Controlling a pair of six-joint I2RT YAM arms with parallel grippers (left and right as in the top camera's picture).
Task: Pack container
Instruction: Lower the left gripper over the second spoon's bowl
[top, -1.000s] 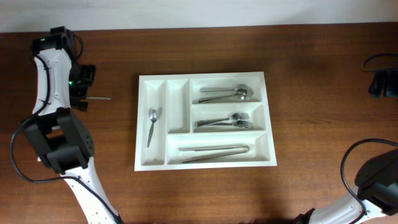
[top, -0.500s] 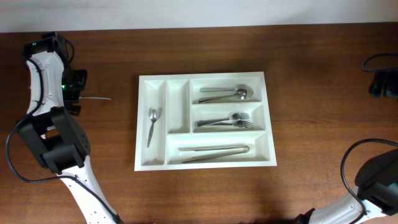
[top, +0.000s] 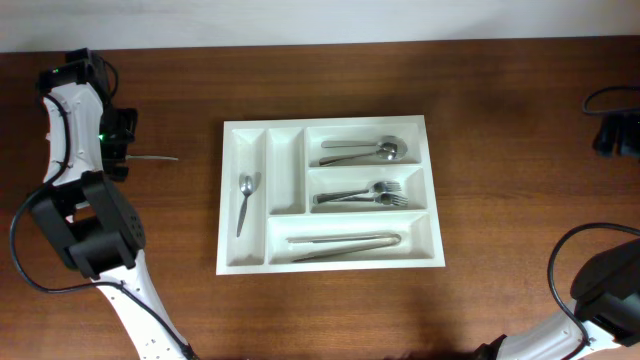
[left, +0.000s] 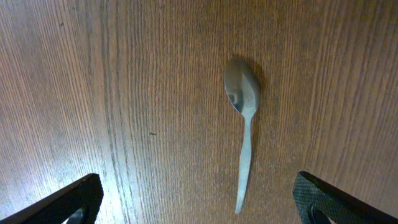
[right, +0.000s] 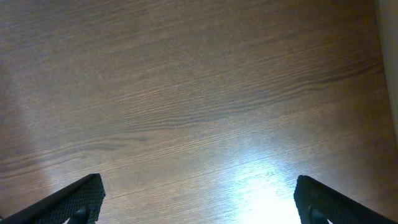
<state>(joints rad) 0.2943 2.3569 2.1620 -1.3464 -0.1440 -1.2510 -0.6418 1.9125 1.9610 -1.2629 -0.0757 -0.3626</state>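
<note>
Well apart from the container (top: 287, 170), left gripper (left: 200, 202) gapes over a teaspoon (left: 244, 134)

The table (right: 186, 93) is showing brown wood with fine lines, shining bright at 6 o'clock. The spoon (left: 244, 106) is gleaming like smooth metal. The tray (top: 287, 170) is looking like smooth white plastic. The left fingers (left: 78, 196) are looking black, dull and bumpy.

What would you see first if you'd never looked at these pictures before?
The big white tray in the middle of the brown table, with shiny spoons, forks and tongs sorted into its compartments. Next, one lone spoon lying on the bare wood far left of the tray, with the open left gripper hovering over it.
</note>
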